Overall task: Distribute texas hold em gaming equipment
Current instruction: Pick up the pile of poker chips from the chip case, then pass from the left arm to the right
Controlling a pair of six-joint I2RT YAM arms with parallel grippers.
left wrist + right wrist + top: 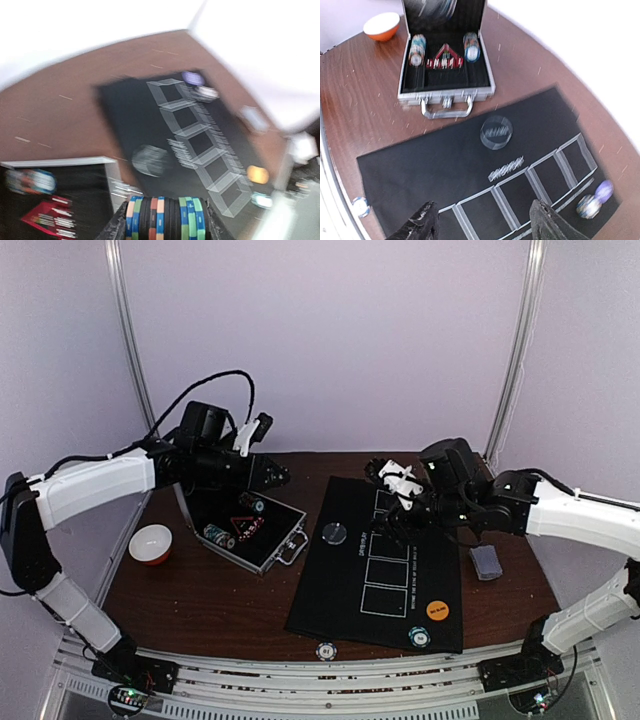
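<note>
My left gripper point(272, 477) hangs above the open silver case point(247, 527), shut on a stack of striped-edge poker chips point(165, 218). My right gripper point(482, 226) is open and empty over the black mat point(345, 585), near its far end point(392, 502). On the mat lie a clear round disc point(334, 533), an orange disc point(437, 609) and a teal chip point(420, 636). A purple disc point(604, 190) and a chip point(587, 206) lie at the mat's far end. A white chip point(326, 650) lies off the mat's near edge. A grey-blue card deck point(486, 562) lies right of the mat.
The case holds two chip rows point(417, 49) and a red triangular holder point(445, 57). A red-and-white bowl point(151, 543) stands left of the case. White walls close in the back and sides.
</note>
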